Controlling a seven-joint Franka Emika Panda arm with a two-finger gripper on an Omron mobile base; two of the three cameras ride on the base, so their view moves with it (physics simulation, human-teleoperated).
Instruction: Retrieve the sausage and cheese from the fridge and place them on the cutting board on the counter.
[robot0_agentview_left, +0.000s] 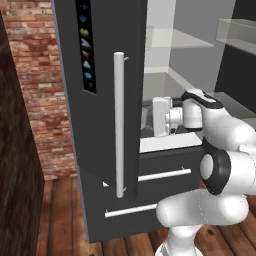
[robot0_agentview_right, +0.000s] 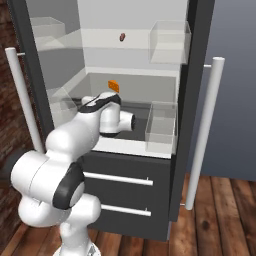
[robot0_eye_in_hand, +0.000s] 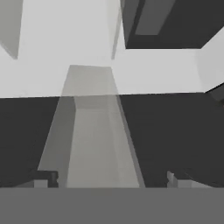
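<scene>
The fridge (robot0_agentview_right: 192, 75) stands with both doors open, white inside with glass shelves. On its upper shelf, about midway back, lies a small dark red sausage (robot0_agentview_right: 122, 36). An orange wedge of cheese (robot0_agentview_right: 114, 86) sits about midway back on the middle shelf. My arm reaches into the lower compartment, and the hand (robot0_agentview_right: 129, 122) hangs below and just right of the cheese, touching neither item. In the hand view my gripper (robot0_eye_in_hand: 109, 180) is open, fingertips (robot0_eye_in_hand: 43, 178) far apart with nothing between them. The cutting board and the counter are out of view.
The left fridge door (robot0_agentview_left: 100, 125), with a long white bar handle (robot0_agentview_left: 119, 125) and an icon strip (robot0_agentview_left: 86, 45), stands close beside my hand. Clear door bins (robot0_agentview_right: 162, 125) hang to the right of the hand. Two drawers with white handles (robot0_agentview_right: 117, 178) lie below. A brick wall (robot0_agentview_left: 40, 75) is at the left.
</scene>
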